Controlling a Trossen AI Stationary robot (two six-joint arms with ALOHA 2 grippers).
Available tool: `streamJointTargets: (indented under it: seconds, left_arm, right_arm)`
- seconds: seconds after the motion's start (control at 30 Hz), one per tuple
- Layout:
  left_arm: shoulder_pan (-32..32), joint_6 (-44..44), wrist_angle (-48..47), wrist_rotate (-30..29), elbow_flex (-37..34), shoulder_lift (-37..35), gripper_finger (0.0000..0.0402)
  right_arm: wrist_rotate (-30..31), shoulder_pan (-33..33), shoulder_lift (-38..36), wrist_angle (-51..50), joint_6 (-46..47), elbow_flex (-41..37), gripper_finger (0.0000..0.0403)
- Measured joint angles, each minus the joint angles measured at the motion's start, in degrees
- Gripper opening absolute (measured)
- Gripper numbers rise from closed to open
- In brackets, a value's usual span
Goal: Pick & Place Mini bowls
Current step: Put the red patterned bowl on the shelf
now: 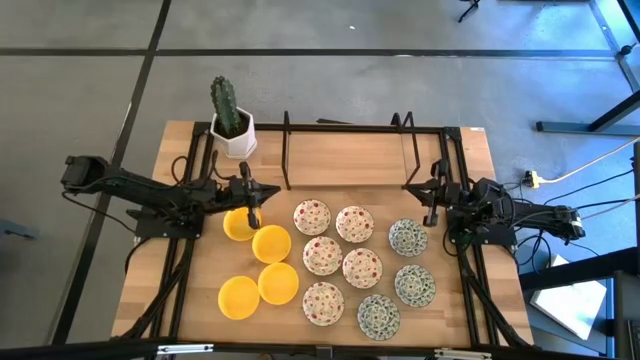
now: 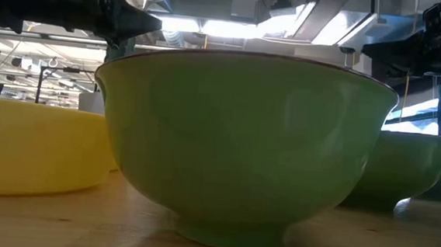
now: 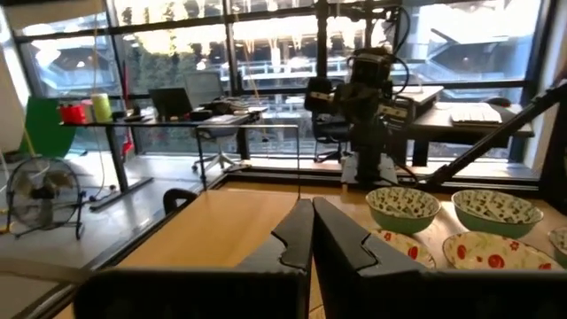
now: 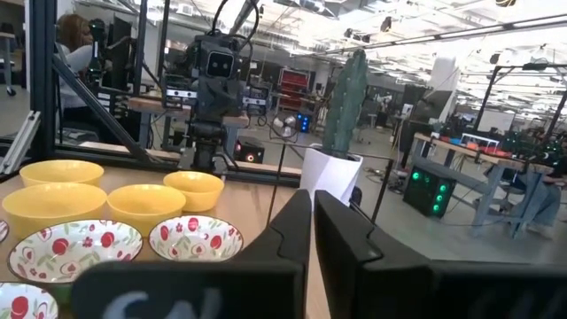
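Note:
Several mini bowls sit upright on their bases on the wooden table (image 1: 190, 300): yellow ones (image 1: 271, 243) at the left, white ones with red floral speckles (image 1: 322, 255) in the middle, green-patterned ones (image 1: 408, 237) at the right. My left gripper (image 1: 268, 191) (image 3: 312, 232) is shut and level, past the far side of the yellow bowls, pointing right. My right gripper (image 1: 412, 186) (image 4: 312, 227) is shut and level, beyond the green bowls, pointing left. The low view is filled by a green bowl (image 2: 242, 148), with a yellow bowl (image 2: 32, 149) beside it.
A white hexagonal pot with a cactus (image 1: 232, 125) stands at the table's far left corner. A black metal frame (image 1: 350, 130) runs along the far edge between the arms. Bare wood lies between the two grippers and the far edge.

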Motion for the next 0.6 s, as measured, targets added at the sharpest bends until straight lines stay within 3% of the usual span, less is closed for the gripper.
streamJointTargets:
  seconds: [0.33,0.6]
  left_arm:
    - [0.0,-0.15,0.13,5.61,0.24,0.15,0.0004]
    - [0.0,2.35,-2.24,4.96,0.24,0.17,0.0004]
  right_arm:
    - [-0.01,0.0,0.0,-1.12,1.56,0.0,0.0021]
    - [0.0,0.0,0.0,-5.1,1.76,0.0,0.0021]
